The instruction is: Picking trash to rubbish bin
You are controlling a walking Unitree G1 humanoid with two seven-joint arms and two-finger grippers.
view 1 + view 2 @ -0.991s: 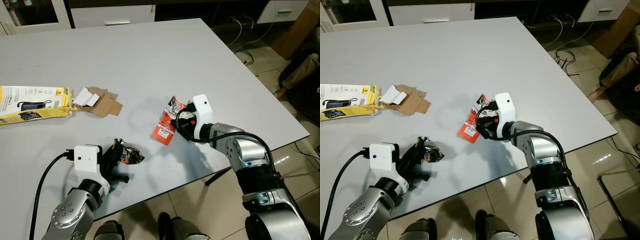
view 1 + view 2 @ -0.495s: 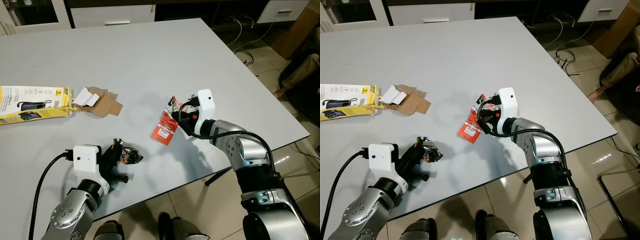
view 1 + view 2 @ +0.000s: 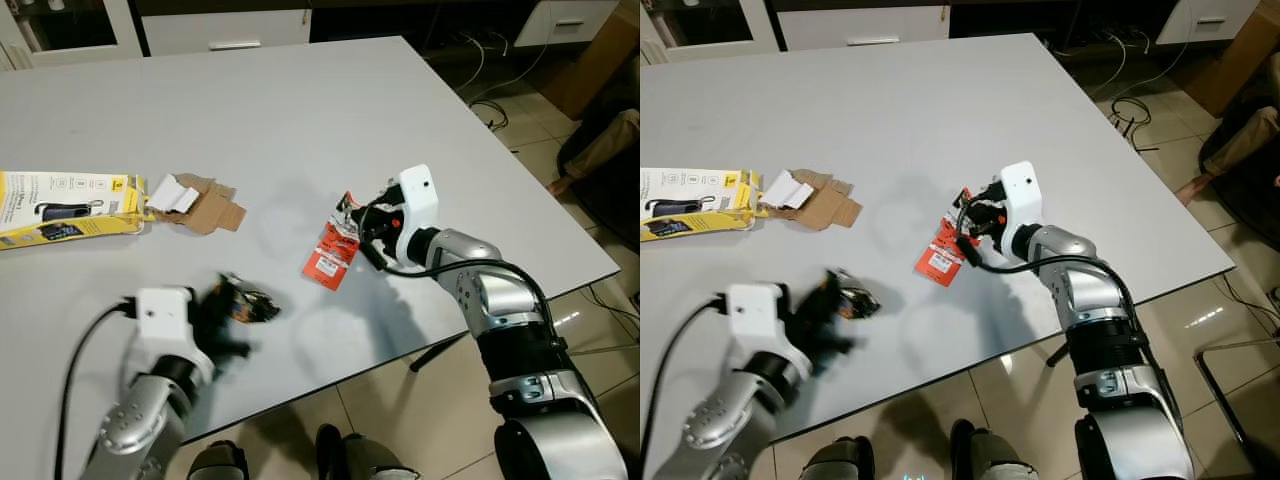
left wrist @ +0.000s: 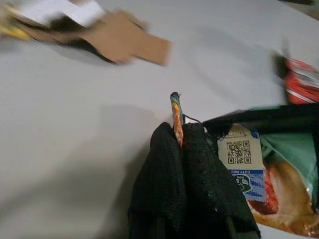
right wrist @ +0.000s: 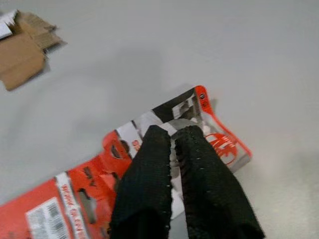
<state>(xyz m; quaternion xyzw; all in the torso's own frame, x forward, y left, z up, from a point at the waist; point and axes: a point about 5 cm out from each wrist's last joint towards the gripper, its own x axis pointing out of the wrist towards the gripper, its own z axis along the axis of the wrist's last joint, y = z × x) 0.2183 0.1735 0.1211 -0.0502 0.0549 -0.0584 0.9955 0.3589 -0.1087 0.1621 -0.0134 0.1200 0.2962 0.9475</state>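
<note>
Left gripper, low at the table, pinches a wrapper, right (image 5: 173,142) is over another

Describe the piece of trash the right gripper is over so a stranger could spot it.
On the grey table, look well in from its edges, at the right gripper. It is over a flat red and white wrapper with a barcode label, unlike the crumpled foil wrapper or brown cardboard.

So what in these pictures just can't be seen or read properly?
- Left gripper and its crumpled foil snack wrapper: motion-blurred in both eye views.
- Red and white printed packet: its middle is covered by the right gripper in the right wrist view.
- Yellow cardboard box: cut off by the left eye view's edge, print too small.
- Torn brown cardboard piece: blurred in the left wrist view.
</note>
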